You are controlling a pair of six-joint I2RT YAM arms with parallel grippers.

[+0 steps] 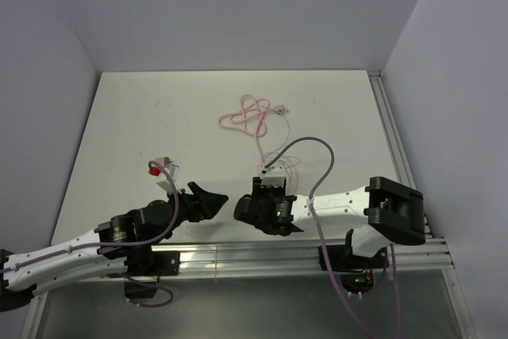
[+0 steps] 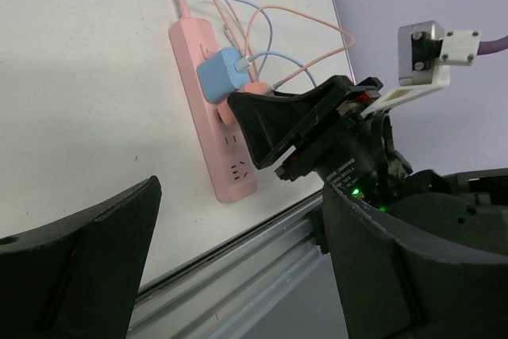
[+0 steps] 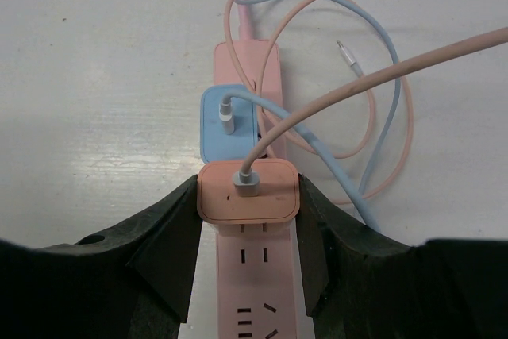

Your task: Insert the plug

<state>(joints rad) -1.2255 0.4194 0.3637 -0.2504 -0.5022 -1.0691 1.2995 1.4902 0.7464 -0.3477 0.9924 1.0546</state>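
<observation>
Pink charger plug (image 3: 248,190) is sitting squarely between the fingers of the right end effector (image 3: 248,206), which is clamping it at a medium width, one finger on each side. Plug is resting on the pink power strip (image 3: 255,283) directly under that end effector. Blue charger (image 3: 230,121) is already occupying the socket just ahead of the fingertips, right against the pink plug or very nearly. Free sockets are showing behind the plug, back toward the wrist.

Progress: I'm reading this as late in the insert step. Plug is lining up with the strip and looking low against its face, but neither wrist view is showing whether the prongs are fully home. Likely left to do: a final press down, then letting go and backing off.

Pink cable (image 3: 373,89) is coming out of the plug's top face and looping away ahead of the fingertips, crossing over the blue cable (image 3: 317,156) from the neighbouring charger.

Pose: right arm is reaching forward from its base with the wrist pitching down, so the end effector is pointing mostly forward and a little down at the strip, fingers straddling its width. Left end effector (image 1: 208,200) is hanging wide open, holding nothing, just to the left of the right one and above the white surface (image 3: 95,77). Its fingers are pointing toward the right one, touching neither it nor the strip.
</observation>
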